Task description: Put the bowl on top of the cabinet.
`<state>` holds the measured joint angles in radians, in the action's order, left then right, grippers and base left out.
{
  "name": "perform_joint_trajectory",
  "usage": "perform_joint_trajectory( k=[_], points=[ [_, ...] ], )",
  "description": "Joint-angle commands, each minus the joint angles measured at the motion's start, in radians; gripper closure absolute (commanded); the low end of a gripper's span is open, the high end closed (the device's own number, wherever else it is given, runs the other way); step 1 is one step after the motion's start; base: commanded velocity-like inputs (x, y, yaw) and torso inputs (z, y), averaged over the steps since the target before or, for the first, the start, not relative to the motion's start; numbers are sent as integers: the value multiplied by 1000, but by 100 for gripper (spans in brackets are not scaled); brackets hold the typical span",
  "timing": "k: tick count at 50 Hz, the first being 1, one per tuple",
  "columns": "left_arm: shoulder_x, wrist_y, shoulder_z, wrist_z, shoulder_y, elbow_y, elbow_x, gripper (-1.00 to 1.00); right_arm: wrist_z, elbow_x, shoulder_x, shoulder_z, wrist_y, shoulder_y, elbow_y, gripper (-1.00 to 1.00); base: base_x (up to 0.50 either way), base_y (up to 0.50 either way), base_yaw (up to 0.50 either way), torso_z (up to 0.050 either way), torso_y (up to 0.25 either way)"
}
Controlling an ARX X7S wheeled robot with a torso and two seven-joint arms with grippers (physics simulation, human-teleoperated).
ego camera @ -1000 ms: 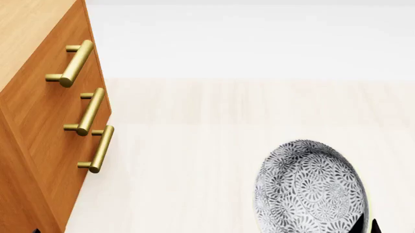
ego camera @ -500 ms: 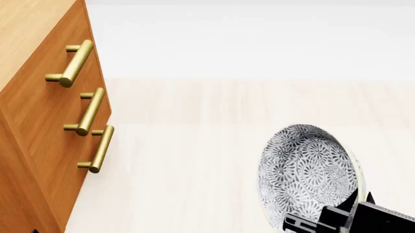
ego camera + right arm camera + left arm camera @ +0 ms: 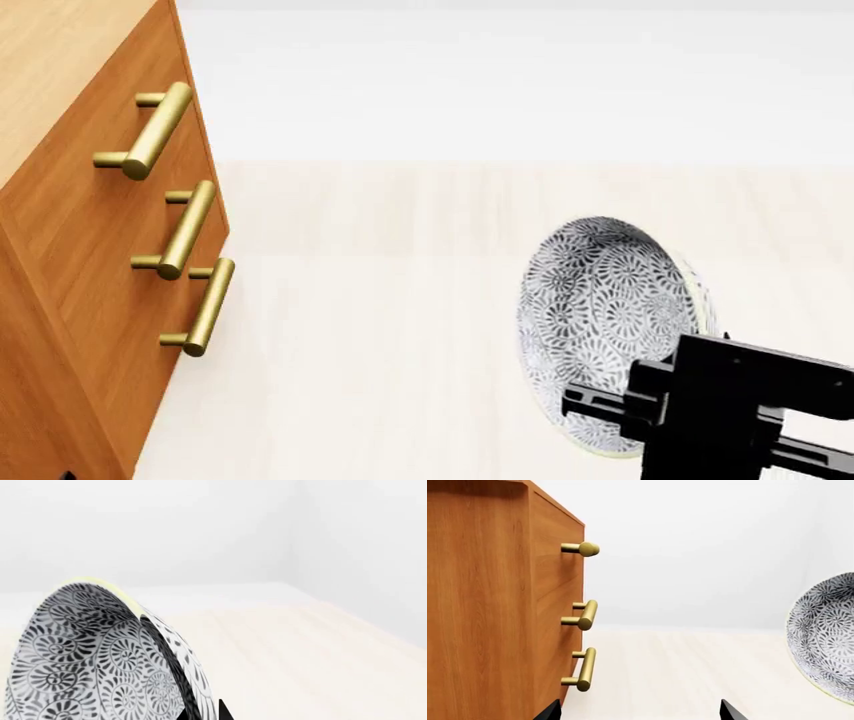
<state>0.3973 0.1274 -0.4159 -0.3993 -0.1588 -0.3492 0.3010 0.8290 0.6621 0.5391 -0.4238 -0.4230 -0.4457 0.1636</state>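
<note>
The bowl (image 3: 607, 310), white with dense grey-black floral patterns, hangs tilted on its edge above the floor at the lower right of the head view. My right gripper (image 3: 200, 712) is shut on the bowl (image 3: 87, 660), one finger inside its wall and one outside. The black wrist (image 3: 727, 400) shows just below the bowl. The orange-brown cabinet (image 3: 80, 260) stands at the left, with its lighter top (image 3: 54, 60) well above the bowl and to its left. My left gripper (image 3: 640, 712) is open and empty, beside the cabinet (image 3: 487, 605), with the bowl (image 3: 827, 635) off to one side.
Three brass bar handles (image 3: 187, 230) stick out from the cabinet's drawer fronts toward the open floor. Pale wood floor (image 3: 400, 300) runs to a white wall (image 3: 534, 80) behind.
The bowl has risen and shifted slightly left in the head view. The right wrist, only a sliver a second ago, now shows largely under the bowl.
</note>
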Motion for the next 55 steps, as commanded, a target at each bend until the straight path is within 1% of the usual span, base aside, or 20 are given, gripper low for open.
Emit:
perform_joint_trajectory(
  k=[1,5,6,10,16,20,26,30,31,40,43,49,55],
  points=[
    [1,-2,0,-1,5,3,6,-100,-2,-9,18,12,-45,-68,23,100,0,0,0,0,0],
    [0,-5,-4,-2,7,5,4,-100,16,-8,24,8,-76,-89,50,100,0,0,0,0,0],
    [1,-4,-3,-3,7,5,4,-100,0,-16,28,4,-57,-90,60,100,0,0,0,0,0],
    [1,-4,-2,-3,9,7,7,-100,-2,-18,22,-3,-75,-120,48,100,0,0,0,0,0],
    [3,-2,-1,-5,9,7,8,-100,-39,-36,20,-15,-50,-144,28,100,0,0,0,0,2],
    [2,-3,-4,-4,12,12,7,-100,-96,-85,36,-40,27,-142,48,100,0,0,0,0,0],
    [0,-4,-5,-5,17,18,7,-100,-114,-97,40,-51,39,-148,47,100,0,0,0,0,0],
    [0,-5,-6,-6,18,19,8,-100,-195,-102,53,-61,122,-128,55,100,0,0,0,0,0],
    [0,-5,-6,-7,18,19,7,-100,-194,-108,57,-62,126,-125,61,100,0,0,0,0,0],
    [3,-4,-6,-8,17,17,11,-100,-257,-73,60,-57,164,-123,55,100,0,0,0,0,1],
    [4,-4,-6,-10,16,16,10,-100,-321,-27,61,-43,206,-116,56,100,0,0,0,0,0],
    [5,-3,-7,-9,17,18,13,-100,-378,-1,77,-42,238,-103,81,100,0,0,0,0,0],
    [5,-3,-9,-8,20,21,14,-100,-407,2,83,-45,258,-93,81,100,0,0,0,0,0]
  ],
)
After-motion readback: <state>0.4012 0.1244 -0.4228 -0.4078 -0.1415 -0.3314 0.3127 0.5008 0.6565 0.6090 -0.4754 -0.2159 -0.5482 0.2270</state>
